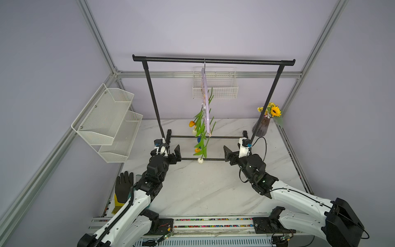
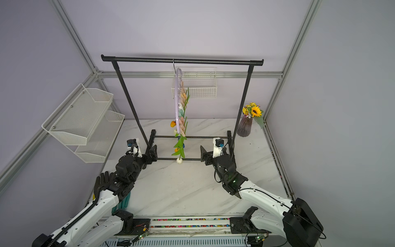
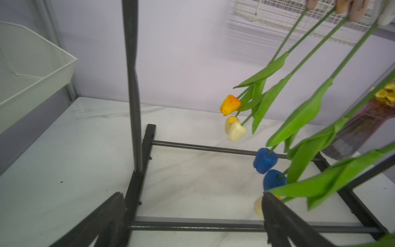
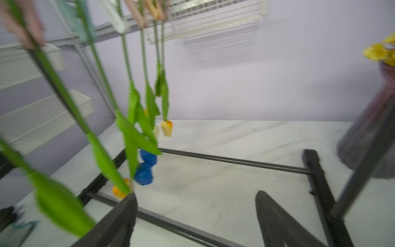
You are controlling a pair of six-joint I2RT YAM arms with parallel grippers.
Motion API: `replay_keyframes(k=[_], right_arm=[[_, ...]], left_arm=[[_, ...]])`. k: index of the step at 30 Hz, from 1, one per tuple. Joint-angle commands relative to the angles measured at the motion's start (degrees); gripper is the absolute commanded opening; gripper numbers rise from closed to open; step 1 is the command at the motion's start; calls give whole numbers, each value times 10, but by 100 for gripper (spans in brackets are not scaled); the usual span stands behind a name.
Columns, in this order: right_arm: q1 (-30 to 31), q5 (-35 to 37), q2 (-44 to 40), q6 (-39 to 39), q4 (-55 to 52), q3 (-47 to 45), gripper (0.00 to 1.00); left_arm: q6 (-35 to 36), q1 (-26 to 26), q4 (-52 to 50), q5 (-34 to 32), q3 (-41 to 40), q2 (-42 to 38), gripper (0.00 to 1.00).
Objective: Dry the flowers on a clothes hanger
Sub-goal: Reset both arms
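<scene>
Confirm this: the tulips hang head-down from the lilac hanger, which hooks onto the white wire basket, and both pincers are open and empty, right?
No: the lilac hanger hooks over the black garment rack's top bar, not the white wire basket behind it, as both top views show. The tulips do hang head-down, and left pincer and right pincer are open and empty.

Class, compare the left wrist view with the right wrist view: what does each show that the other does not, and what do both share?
Left wrist only: the left gripper, open and empty, with a cream head peeking from behind one finger. Right wrist only: the right gripper, open and empty, and a mint clothespin on a stem. Both: the flowers hanging heads down, two blue heads, the rack's base bars, the dark vase.
</scene>
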Motion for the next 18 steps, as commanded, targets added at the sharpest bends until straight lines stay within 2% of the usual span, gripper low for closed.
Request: replay_keyframes(k=[1, 6, 9, 12, 15, 18], right_arm=[[-25, 175, 48, 0, -53, 2, 96], [-76, 172, 77, 106, -86, 4, 97], [-100, 180, 97, 109, -82, 4, 97], [-133, 189, 116, 105, -70, 5, 97], [-157, 194, 125, 84, -40, -2, 97], [-178, 201, 129, 47, 22, -15, 97]], left_arm=[[49, 9, 127, -111, -24, 28, 100], [97, 16, 197, -198, -44, 93, 100], [99, 35, 264, -213, -79, 113, 100], [82, 64, 249, -228, -86, 128, 100], [75, 100, 226, -206, -92, 137, 100], [84, 139, 265, -165, -117, 162, 100]])
